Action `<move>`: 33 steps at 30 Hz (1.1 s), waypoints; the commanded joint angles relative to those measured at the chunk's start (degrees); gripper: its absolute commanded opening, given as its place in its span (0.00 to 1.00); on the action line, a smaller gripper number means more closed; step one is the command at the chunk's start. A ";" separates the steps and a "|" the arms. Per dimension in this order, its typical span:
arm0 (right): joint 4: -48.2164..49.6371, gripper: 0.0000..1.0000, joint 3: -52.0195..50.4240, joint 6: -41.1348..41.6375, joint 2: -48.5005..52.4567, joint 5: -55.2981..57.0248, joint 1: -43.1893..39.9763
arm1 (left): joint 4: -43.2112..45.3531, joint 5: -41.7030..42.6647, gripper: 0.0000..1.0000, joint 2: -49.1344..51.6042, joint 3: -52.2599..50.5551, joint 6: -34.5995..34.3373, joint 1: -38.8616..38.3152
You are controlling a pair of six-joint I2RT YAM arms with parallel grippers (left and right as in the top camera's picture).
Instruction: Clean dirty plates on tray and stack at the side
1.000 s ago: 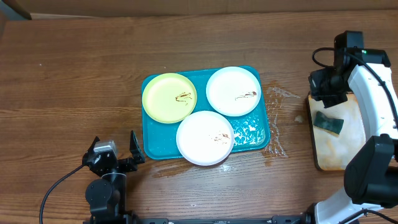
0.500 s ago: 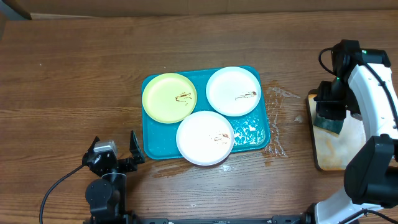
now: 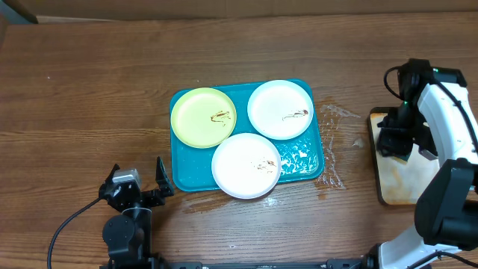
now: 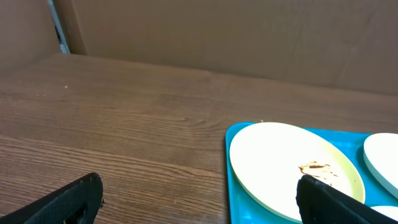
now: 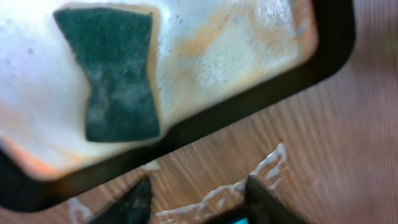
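Right claw (image 5: 199,199) over the sponge, three smeared plates waiting on the tray.

On the wooden worktop (image 3: 89,90), the wet teal tray (image 3: 302,158) sits at centre. A smaller soapy tray (image 3: 407,179) lies at 3 o'clock, within the right arm's reach. The plates fill the teal tray: yellow-green plate (image 3: 203,117) at 10 o'clock, one white plate (image 3: 280,109) at 1 o'clock, another white plate (image 3: 246,165) at 6 o'clock overhanging the near rim. Each carries a brown smear, so none looks cleaned. The dark green sponge (image 5: 118,74) lies flat in the foam. The right claw's fingers are spread just above, pinching nothing, apparently to take it. The left claw (image 4: 199,199) waits at 7 o'clock, spread wide and empty.
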 commanded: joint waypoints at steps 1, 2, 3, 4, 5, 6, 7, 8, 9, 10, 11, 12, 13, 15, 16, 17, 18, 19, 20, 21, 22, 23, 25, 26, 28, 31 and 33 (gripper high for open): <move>0.04 0.64 -0.33 1.57 -0.96 2.69 -0.85 | -0.07 -0.55 1.00 -0.52 -0.17 0.74 0.00; 0.11 0.67 -0.33 1.60 -0.96 3.23 -1.18 | -0.07 -0.55 1.00 -0.52 -0.17 0.72 0.00; 0.42 0.76 -0.33 1.60 -0.96 3.80 -1.92 | -0.07 -0.57 1.00 -0.52 -0.17 0.72 0.00; 0.94 0.84 -0.37 1.55 -0.96 3.98 -2.34 | -0.07 -0.55 1.00 -0.52 -0.17 0.72 0.00; 1.31 0.90 -0.37 1.31 -0.96 4.48 -2.62 | -0.07 -0.57 1.00 -0.52 -0.17 0.72 0.00; 1.57 0.93 -0.37 1.31 -0.94 4.98 -2.75 | -0.07 -0.55 1.00 -0.52 -0.17 0.72 0.00; 1.95 0.96 -0.37 0.74 -0.90 5.79 -2.95 | -0.07 -0.55 1.00 -0.52 -0.17 0.72 0.00; 2.80 1.00 -0.37 -0.76 -0.90 6.43 -3.06 | -0.07 -0.55 1.00 -0.52 -0.17 0.72 0.00; 4.17 1.00 -0.42 -3.67 -0.83 6.97 -3.15 | -0.07 -0.55 1.00 -0.52 -0.17 0.72 0.00; 5.05 1.00 -0.42 -5.57 -0.74 7.06 -3.21 | -0.07 -0.55 1.00 -0.52 -0.17 0.72 0.00; 5.92 1.00 -0.44 -7.37 -0.59 7.17 -3.30 | -0.07 -0.55 1.00 -0.52 -0.17 0.72 0.00; 6.84 1.00 -0.52 -8.90 -0.35 7.17 -3.41 | -0.07 -0.55 1.00 -0.52 -0.17 0.72 0.00; 7.32 1.00 -0.70 -9.20 -0.35 7.17 -3.45 | -0.07 -0.57 1.00 -0.52 -0.17 0.72 0.00; 9.51 1.00 -1.62 -11.50 -0.35 7.17 -3.48 | -0.07 -0.55 1.00 -0.52 -0.17 0.72 0.00; 10.27 1.00 -2.21 -12.04 -0.33 7.17 -3.50 | -0.07 -0.57 1.00 -0.52 -0.17 0.72 0.00; 10.82 1.00 -3.06 -12.00 -0.33 7.17 -3.56 | -0.07 -0.57 1.00 -0.52 -0.17 0.72 0.00; 11.41 1.00 -4.04 -11.89 -0.33 7.13 -3.63 | -0.07 -0.57 1.00 -0.52 -0.17 0.72 0.00; 11.91 1.00 -5.01 -11.56 -0.33 6.62 -3.82 | -0.07 -0.55 1.00 -0.52 -0.17 0.72 0.00; 12.90 1.00 -6.38 -11.58 -0.28 6.01 -4.13 | -0.07 -0.55 1.00 -0.52 -0.17 0.72 0.00; 13.99 1.00 -7.96 -11.56 -0.28 4.92 -4.52 | -0.07 -0.55 1.00 -0.52 -0.17 0.72 0.00; 15.17 1.00 -9.38 -11.58 -0.31 4.04 -4.92 | -0.07 -0.57 1.00 -0.52 -0.17 0.72 0.00; 16.37 1.00 -10.93 -11.56 -0.28 3.23 -5.35 | -0.07 -0.57 1.00 -0.52 -0.17 0.72 0.00; 19.34 1.00 -14.25 -11.61 -0.28 1.27 -6.58 | -0.07 -0.55 1.00 -0.52 -0.17 0.72 0.00; 20.63 1.00 -15.34 -11.65 -0.31 0.31 -7.04 | -0.07 -0.55 1.00 -0.52 -0.17 0.72 0.00; 22.36 1.00 -17.05 -11.65 -0.28 -0.74 -7.87 | -0.07 -0.55 1.00 -0.52 -0.17 0.74 0.00; 24.00 1.00 -17.51 -12.07 -0.31 -0.90 -8.33 | -0.07 -0.55 1.00 -0.52 -0.17 0.72 0.00; 25.75 1.00 -17.51 -12.85 -0.31 -1.55 -8.33 | -0.07 -0.55 1.00 -0.52 -0.17 0.72 0.00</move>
